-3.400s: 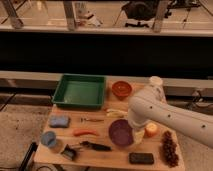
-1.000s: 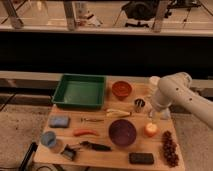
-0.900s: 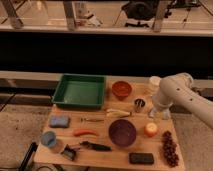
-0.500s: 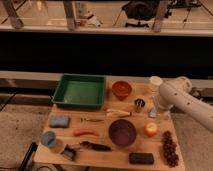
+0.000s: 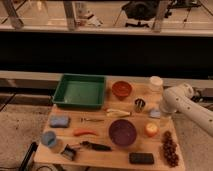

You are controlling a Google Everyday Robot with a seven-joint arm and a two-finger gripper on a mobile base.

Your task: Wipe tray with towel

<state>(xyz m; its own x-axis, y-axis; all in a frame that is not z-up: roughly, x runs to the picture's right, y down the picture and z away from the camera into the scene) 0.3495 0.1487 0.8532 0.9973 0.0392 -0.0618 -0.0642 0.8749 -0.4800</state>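
The gripper (image 5: 154, 113) hangs low at the right edge of the wooden table (image 5: 100, 152); whether it is clenched cannot be told. The large shallow rectangular green plastic tray (image 5: 80, 91) lies well apart, toward the view's left, and a small metal cup (image 5: 140, 104) stands just beside the gripper.

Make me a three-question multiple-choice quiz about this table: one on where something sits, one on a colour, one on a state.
1. The green tray sits at: A the far left of the table; B its near right; C its centre.
2. The round plate is: A white; B purple; C yellow.
3. The tray is: A piled with fruit; B overturned; C empty.
A: it fills the far-left corner. B: its face shows purple. C: its floor is bare; the gripper hangs by the table's right edge, apart from it.
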